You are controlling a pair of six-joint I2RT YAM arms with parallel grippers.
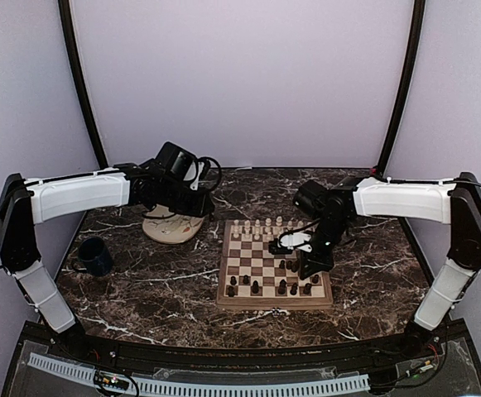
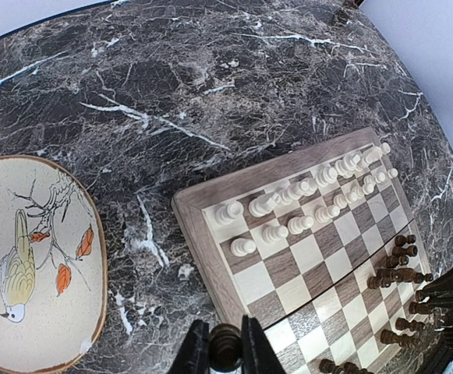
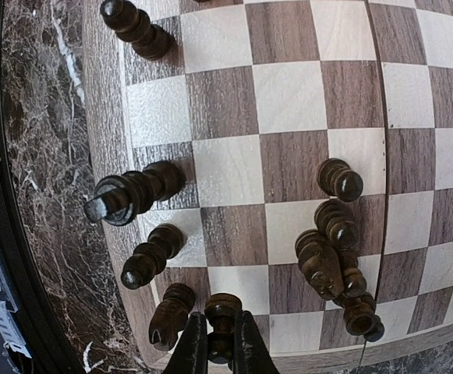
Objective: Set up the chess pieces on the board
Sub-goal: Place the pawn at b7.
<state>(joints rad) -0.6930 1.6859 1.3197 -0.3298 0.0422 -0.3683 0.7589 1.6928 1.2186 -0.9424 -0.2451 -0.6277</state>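
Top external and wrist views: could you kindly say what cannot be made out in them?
Plate: top view, far part hidden by the left arm.
Chess pieces: top view, too small to tell kinds.
Board: top view, right part hidden by the right arm.
Dark piece: left wrist view, cut off by bottom edge.

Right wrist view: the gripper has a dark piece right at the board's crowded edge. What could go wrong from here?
1. The right gripper holds its dark piece tight beside a neighbouring dark piece; opening may knock that one over.
2. The dark cluster stands bunched; a sideways retreat could topple it.
3. The left gripper also carries a dark figure; both arms may crowd the same rows.
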